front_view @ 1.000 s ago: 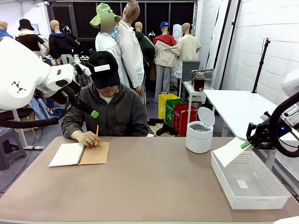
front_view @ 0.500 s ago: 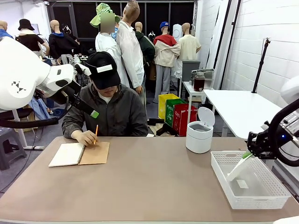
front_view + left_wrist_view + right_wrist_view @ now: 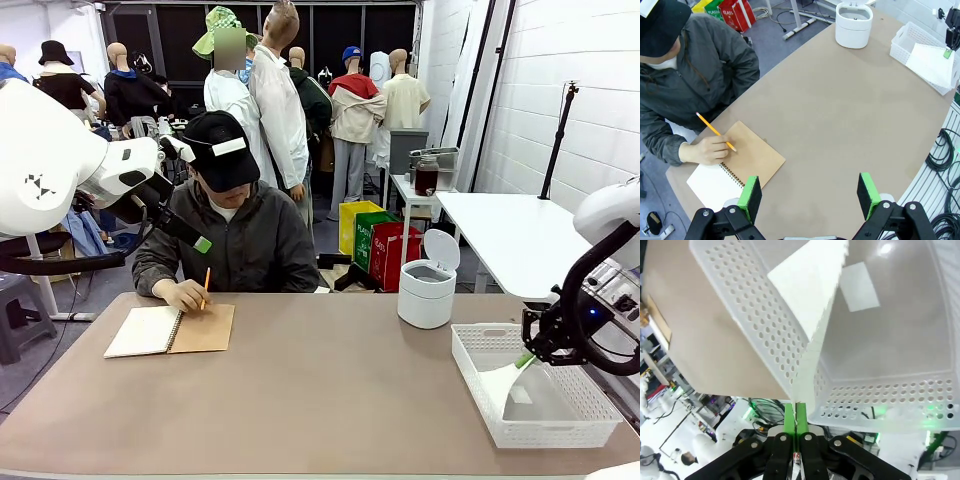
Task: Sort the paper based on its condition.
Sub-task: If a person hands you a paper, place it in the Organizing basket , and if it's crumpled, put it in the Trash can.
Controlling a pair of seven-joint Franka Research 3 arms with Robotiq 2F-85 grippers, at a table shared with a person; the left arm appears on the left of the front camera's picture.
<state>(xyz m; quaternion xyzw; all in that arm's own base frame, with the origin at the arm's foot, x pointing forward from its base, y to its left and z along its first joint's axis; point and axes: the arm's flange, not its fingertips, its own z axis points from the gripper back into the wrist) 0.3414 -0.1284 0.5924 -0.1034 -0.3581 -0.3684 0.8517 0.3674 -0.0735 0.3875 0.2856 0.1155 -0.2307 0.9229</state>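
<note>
One paper sheet [image 3: 497, 377], one basket [image 3: 580, 432], one notebook [image 3: 168, 329], one pencil [image 3: 207, 287], one lidded bin [image 3: 427, 292], one small slip [image 3: 518, 395].

Bright, even indoor light across the table [image 3: 300, 390], shadows soft. Glare blooms on the white basket [image 3: 890, 305] floor in the right wrist view. Wide-angle bending curves both wrist views' edges; the front view is sharp.

the paper [image 3: 812, 285] hides part of the basket [image 3: 740, 305] floor.

right hand [image 3: 524, 360] lower, paper [image 3: 497, 379] now inside basket [image 3: 560, 434]
</note>
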